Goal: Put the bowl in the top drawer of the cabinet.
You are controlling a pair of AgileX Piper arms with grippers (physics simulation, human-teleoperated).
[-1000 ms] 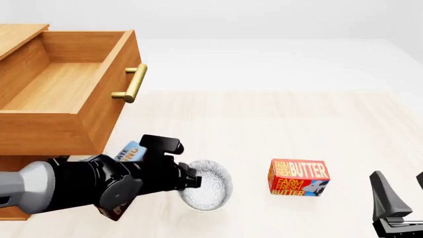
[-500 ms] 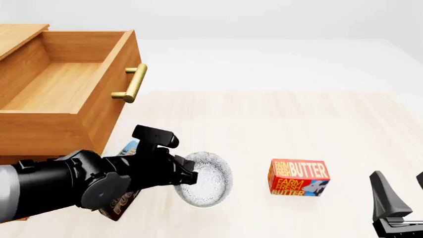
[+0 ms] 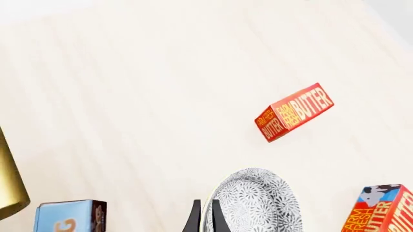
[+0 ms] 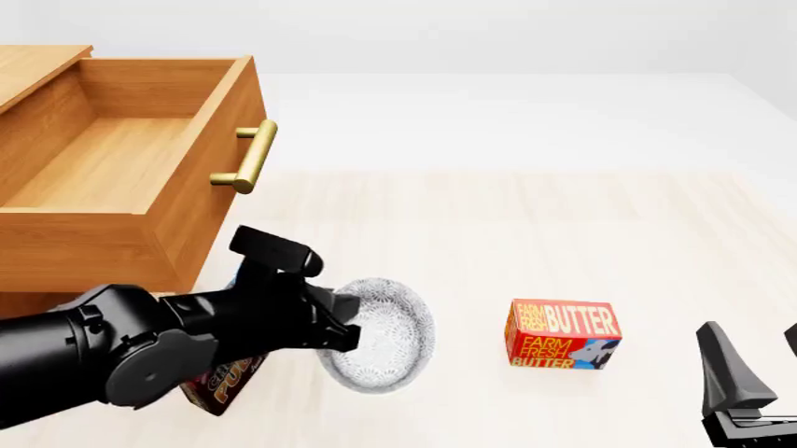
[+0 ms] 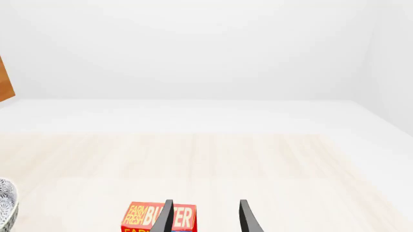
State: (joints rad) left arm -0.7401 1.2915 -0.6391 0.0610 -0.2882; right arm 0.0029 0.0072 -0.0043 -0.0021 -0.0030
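The small white bowl (image 4: 386,336) with a grey-blue pattern hangs tilted on its edge just above the table, right of the cabinet (image 4: 32,65). My left gripper (image 4: 342,323) is shut on the bowl's rim. In the left wrist view the rim of the bowl (image 3: 258,203) sits between the two dark fingertips of that gripper (image 3: 205,220). The top drawer (image 4: 88,238) is pulled out and open, its brass handle (image 4: 246,157) above and to the left of the bowl. My right gripper (image 4: 753,373) rests open at the near right corner, holding nothing.
A red butter box (image 4: 563,334) stands on the table right of the bowl, just beyond the right gripper (image 5: 205,220). A blue box (image 3: 67,217) lies under the left arm, near the cabinet's front.
The left gripper has risen and drifted a little left with the bowl, closer to the open drawer's front. The right arm has not moved.
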